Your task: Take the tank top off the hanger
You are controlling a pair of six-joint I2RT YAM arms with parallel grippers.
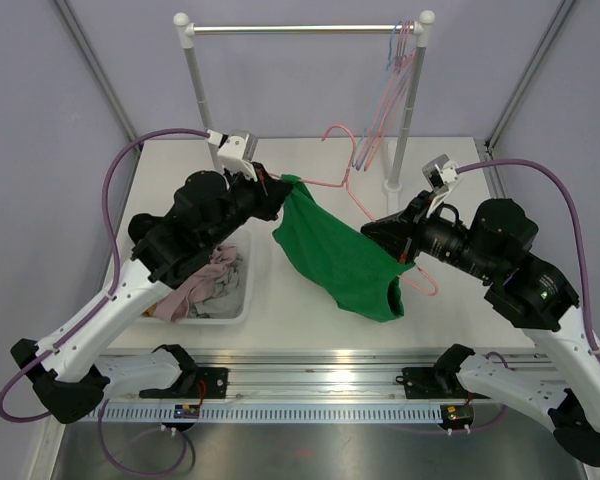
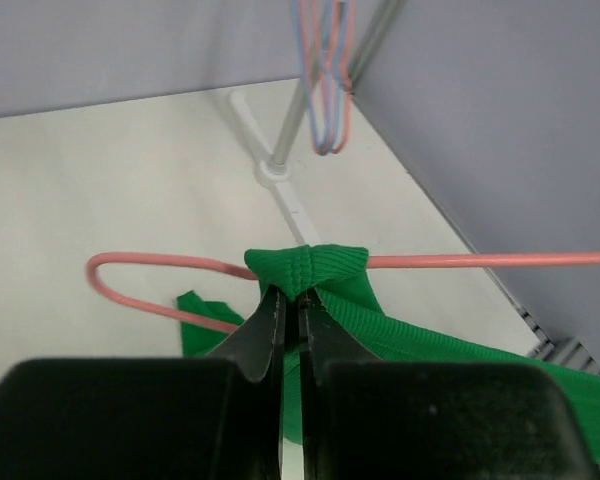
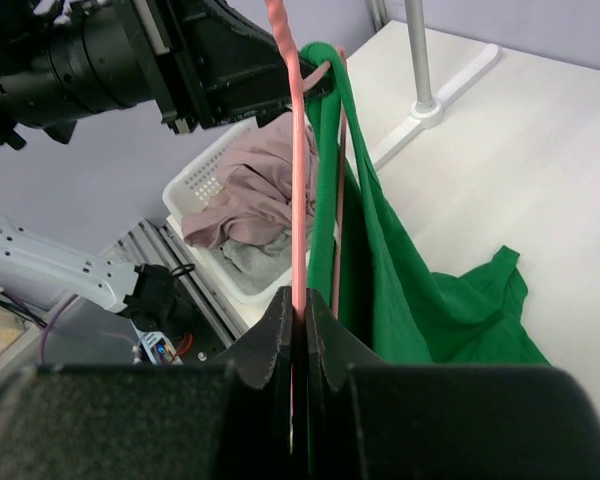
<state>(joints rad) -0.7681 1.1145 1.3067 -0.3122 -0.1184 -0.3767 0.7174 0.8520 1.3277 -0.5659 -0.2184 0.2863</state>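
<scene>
- At mid-surface, between the two arms, the tank top (image 1: 340,262) is on the hanger (image 2: 480,260) and is held above the surface (image 1: 450,310).
- Left gripper (image 2: 290,295): jaws pressed together, pinching the folded strap of the tank top where it wraps over the hanger wire.
- Right gripper (image 3: 298,300): jaws pressed together, pinching the pink hanger wire. The green fabric hangs just beside the jaws in the right wrist view.
- Hanger: tilted, spanning from the left gripper to the right gripper. In the top view its hook points toward the far rack (image 1: 305,29) and is not on the bar.
- Tank top: the upper end is bunched at the left gripper. The body slopes down and to the right, below the hanger wire. In the right wrist view the lower part rests on the surface.
- Basket (image 1: 242,300): white, on the surface to the left of the tank top, beneath the left arm. It contains clothes (image 1: 205,280) in pink and grey.
- Rack: upright at the far edge of the surface, with two posts and a horizontal bar. Spare hangers (image 1: 395,70) hang at the right end of the bar, well apart from both grippers.
</scene>
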